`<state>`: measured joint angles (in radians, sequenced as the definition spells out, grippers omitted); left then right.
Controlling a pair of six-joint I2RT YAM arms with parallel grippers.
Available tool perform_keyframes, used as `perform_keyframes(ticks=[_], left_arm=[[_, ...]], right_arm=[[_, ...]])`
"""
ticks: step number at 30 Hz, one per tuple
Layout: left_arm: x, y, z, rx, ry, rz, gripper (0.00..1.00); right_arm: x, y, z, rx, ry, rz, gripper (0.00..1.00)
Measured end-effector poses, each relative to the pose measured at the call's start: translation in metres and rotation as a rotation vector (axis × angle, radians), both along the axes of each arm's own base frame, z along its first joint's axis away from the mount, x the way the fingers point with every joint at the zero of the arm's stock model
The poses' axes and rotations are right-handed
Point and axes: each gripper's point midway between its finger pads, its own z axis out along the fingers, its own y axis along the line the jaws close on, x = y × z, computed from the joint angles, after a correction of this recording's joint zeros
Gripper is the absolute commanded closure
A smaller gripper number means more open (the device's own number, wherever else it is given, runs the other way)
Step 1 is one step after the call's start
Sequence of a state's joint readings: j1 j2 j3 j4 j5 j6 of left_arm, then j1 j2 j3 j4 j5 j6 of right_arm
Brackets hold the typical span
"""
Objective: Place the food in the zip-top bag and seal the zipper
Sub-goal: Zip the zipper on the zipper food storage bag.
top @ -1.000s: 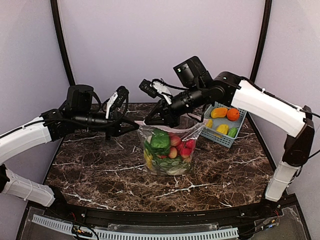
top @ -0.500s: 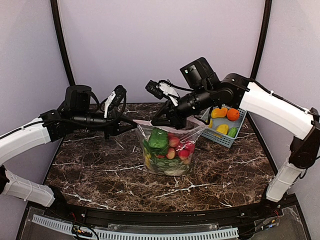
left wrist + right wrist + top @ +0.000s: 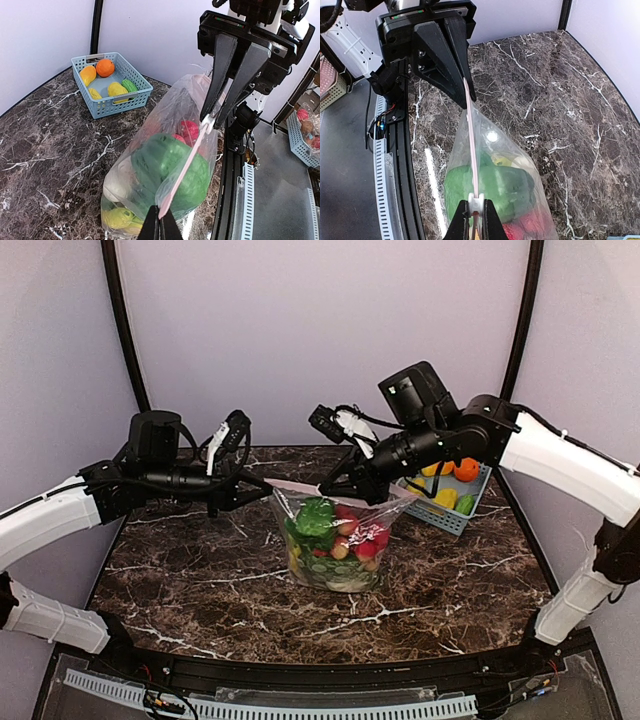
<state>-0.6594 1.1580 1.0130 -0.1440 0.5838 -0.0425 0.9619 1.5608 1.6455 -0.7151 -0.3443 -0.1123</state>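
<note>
Dark marble counter (image 3: 180, 580): zip-top bag (image 3: 345, 560) upright mid-counter, food (image 3: 320, 520) inside. Left hand (image 3: 268, 488) clamped tight on near end of zipper (image 3: 185, 165); right hand (image 3: 335, 487) pinching strip further along. Sealing step, apparently. Next: slide right pinch to far corner, left anchoring.

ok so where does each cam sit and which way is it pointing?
Top external: above and behind the robot, looking down at the table and zip-top bag; left gripper and right gripper show.
Left wrist: on the left wrist, facing along the zipper to the right gripper, basket beyond; own fingertips at bottom.
Right wrist: on the right wrist, facing the left gripper; own fingertips at bottom.
Shared: both wrist views see the zipper stretched between grippers.
</note>
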Motion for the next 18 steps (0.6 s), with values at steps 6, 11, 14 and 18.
perform_keyframes(ticks=[6,11,14,18], left_arm=[[0.002,0.001,-0.001,0.001,0.004,0.013,0.99],[0.003,0.002,-0.001,0.000,0.011,0.020,0.99],[0.003,0.002,-0.001,-0.004,0.019,0.020,0.93],[0.001,0.002,0.001,-0.024,0.031,-0.001,0.67]], right_arm=[[-0.001,-0.013,-0.002,-0.004,0.004,-0.035,1.00],[-0.001,-0.023,-0.003,-0.005,0.009,-0.056,1.00],[-0.001,-0.024,-0.003,-0.003,0.020,-0.059,1.00],[-0.004,-0.025,-0.004,-0.002,0.043,-0.048,1.00]])
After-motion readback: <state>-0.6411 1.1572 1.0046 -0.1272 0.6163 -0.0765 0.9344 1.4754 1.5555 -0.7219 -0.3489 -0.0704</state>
